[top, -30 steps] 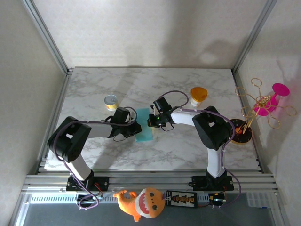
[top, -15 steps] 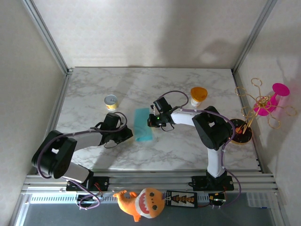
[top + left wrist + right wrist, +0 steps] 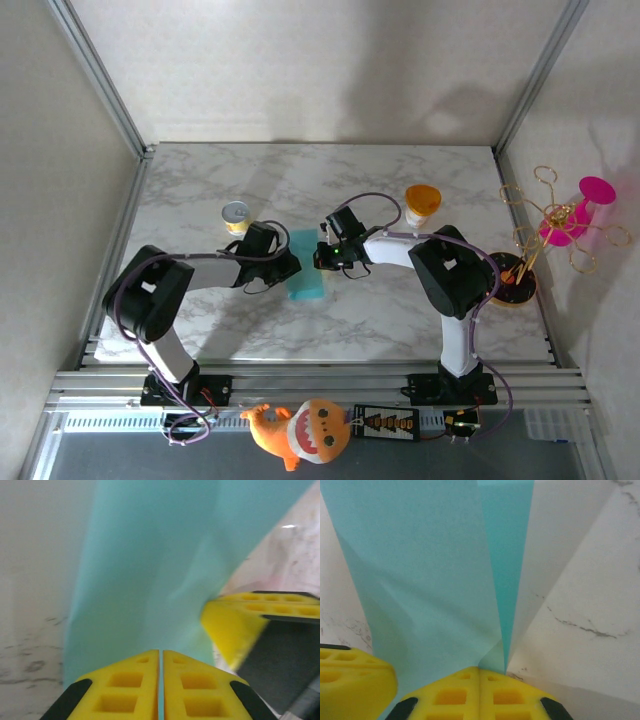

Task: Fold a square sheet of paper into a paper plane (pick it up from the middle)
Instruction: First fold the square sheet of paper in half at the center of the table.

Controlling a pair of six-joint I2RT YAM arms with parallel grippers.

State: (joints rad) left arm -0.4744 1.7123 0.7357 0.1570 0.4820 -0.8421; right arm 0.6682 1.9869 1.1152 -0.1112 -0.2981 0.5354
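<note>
The square sheet of paper [image 3: 306, 282] is teal and lies folded into a narrow strip at the middle of the marble table [image 3: 400, 310]. My left gripper [image 3: 288, 266] is shut, its tips against the strip's left edge; in the left wrist view the paper [image 3: 150, 570] spreads out just beyond the left gripper [image 3: 161, 652]. My right gripper [image 3: 322, 258] is shut on the strip's right edge. In the right wrist view the paper's [image 3: 420, 570] layers run together into the right gripper [image 3: 479, 669]. No paper plane shape is visible.
A small yellow can [image 3: 236, 215] stands behind the left arm. An orange cup [image 3: 422, 203] stands behind the right arm. A gold wire stand with a pink piece [image 3: 565, 220] and a dark dish [image 3: 512, 282] sit at the right edge. A plush toy [image 3: 300, 430] lies below the rail.
The left gripper drew back to the left off the paper half a second ago and has come back to its left edge. The right gripper and paper stayed put.
</note>
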